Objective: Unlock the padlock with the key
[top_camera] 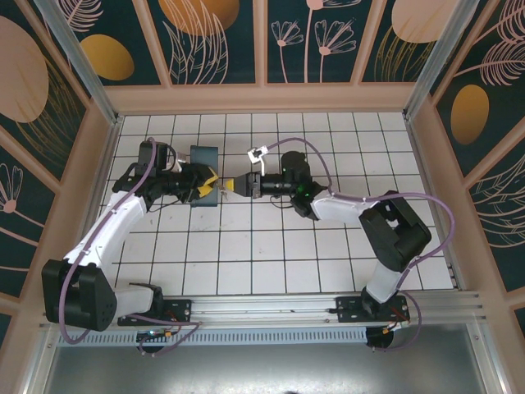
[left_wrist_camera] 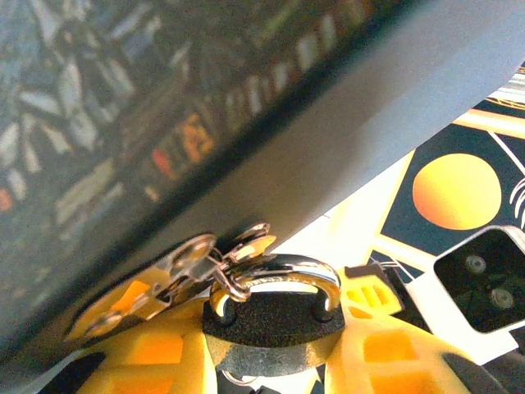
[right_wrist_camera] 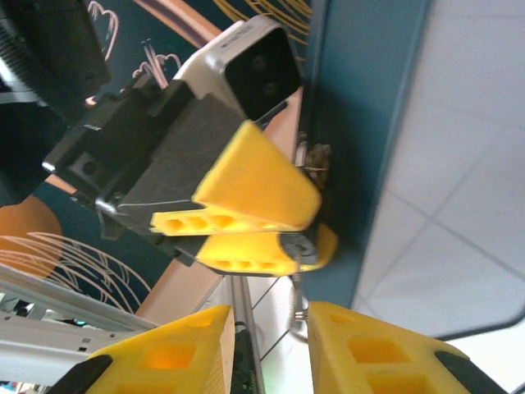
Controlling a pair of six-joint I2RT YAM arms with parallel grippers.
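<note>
Padlock (left_wrist_camera: 271, 324) sits clamped in the left pincer (left_wrist_camera: 275, 349) at the box hasp (left_wrist_camera: 176, 272), keyed end facing the right pincer (right_wrist_camera: 269, 318), whose jaws stand apart with the key (right_wrist_camera: 294, 316) dangling between.

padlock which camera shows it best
Left wrist view: the padlock sits close up, dark body and silvery shackle sharp, gripped in the left claw. Right wrist view catches a silvery bit, perhaps its underside; from the top it is too small to tell.
</note>
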